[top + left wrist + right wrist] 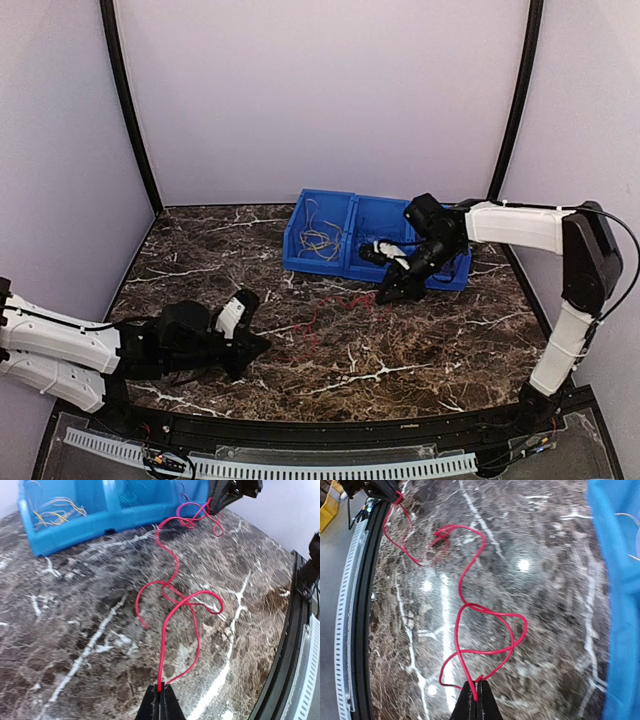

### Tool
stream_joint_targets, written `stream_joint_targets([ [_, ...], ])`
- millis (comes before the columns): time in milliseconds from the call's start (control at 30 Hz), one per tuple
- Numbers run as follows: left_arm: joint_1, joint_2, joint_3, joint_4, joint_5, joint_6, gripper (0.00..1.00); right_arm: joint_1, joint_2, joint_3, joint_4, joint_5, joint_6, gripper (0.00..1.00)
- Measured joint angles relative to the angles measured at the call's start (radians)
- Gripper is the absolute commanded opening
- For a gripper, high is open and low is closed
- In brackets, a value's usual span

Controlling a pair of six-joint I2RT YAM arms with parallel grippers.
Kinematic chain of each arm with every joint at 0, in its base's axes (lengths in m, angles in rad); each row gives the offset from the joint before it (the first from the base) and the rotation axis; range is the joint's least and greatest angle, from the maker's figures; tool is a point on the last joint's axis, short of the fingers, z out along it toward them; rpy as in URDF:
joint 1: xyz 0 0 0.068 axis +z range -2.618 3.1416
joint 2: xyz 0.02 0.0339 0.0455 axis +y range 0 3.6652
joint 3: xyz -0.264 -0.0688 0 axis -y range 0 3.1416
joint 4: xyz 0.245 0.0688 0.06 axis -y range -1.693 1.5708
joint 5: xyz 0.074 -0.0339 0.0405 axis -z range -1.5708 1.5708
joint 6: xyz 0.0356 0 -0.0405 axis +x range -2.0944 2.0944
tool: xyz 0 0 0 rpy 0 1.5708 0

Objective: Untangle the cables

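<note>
Cables (160, 674) diag: near-L to far-R.

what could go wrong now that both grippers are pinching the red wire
The red wire crosses itself in loops between the left gripper and the right gripper; pulling apart may cinch a knot.
Both pinch it only at the very tip, so it could slip out.
The right gripper sits close to the blue bin and might nudge it.
</note>
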Motion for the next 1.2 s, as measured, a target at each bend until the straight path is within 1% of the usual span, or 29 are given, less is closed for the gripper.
stream_joint_targets([
  [133, 0.035, -0.159, 0.0, -0.109, -0.121, -0.03, 0.0, -0.153, -0.085, 0.001, -0.056, 0.011, -0.052, 0.0],
  [267, 0.068, -0.225, 0.0, -0.2, -0.23, -0.066, 0.0, -0.266, -0.113, 0.008, -0.118, 0.026, -0.106, 0.0],
  [400, 0.084, -0.251, 0.0, -0.272, -0.328, -0.1, 0.0, -0.355, -0.121, 0.018, -0.166, 0.034, -0.151, 0.0],
  [533, 0.089, -0.266, 0.017, -0.308, -0.385, -0.105, 0.0, -0.417, -0.143, 0.019, -0.191, 0.051, -0.179, 0.0],
  [733, 0.1, -0.229, 0.116, -0.328, -0.431, -0.087, 0.0, -0.514, -0.159, 0.06, -0.211, 0.06, -0.197, 0.0],
  [800, 0.102, -0.185, 0.173, -0.323, -0.416, -0.051, 0.0, -0.561, -0.159, 0.093, -0.21, 0.059, -0.187, 0.0],
  [933, 0.106, -0.021, 0.349, -0.257, -0.339, 0.019, 0.0, -0.603, -0.157, 0.142, -0.154, 0.055, -0.122, 0.0],
  [1067, 0.106, 0.231, 0.606, -0.145, -0.224, 0.074, 0.0, -0.601, -0.13, 0.163, -0.066, 0.047, -0.021, 0.0],
  [1200, 0.106, 0.472, 0.846, -0.061, -0.126, 0.102, 0.0, -0.597, -0.043, 0.216, 0.027, 0.04, 0.078, 0.0],
])
